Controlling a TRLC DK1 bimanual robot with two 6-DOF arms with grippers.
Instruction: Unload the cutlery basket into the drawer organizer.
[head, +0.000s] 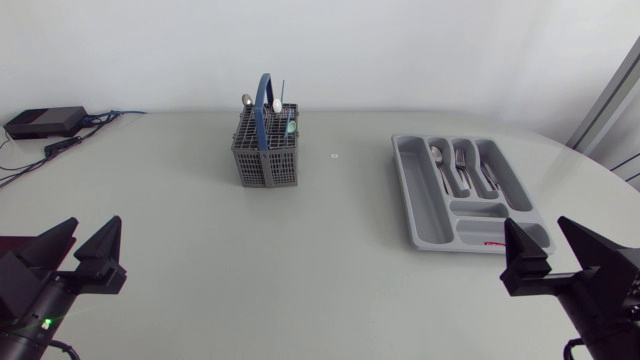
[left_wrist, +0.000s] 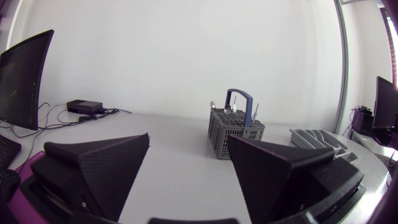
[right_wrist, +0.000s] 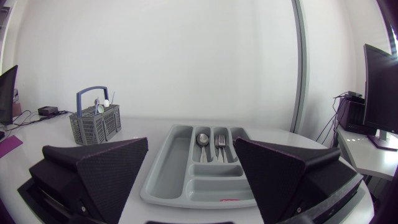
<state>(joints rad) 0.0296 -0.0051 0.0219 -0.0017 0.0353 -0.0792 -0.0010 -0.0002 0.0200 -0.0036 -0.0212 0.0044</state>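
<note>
Basket (head: 268, 150) placed upper centre, well apart from left gripper (head: 93, 226) at lower left, spread wide, nothing held. Organizer (head: 420, 205) set near right gripper (head: 535, 226) at lower right, likewise spread wide, nothing held.

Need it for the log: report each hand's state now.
Left hand: open, holding nothing.
Right hand: open, holding nothing.
</note>
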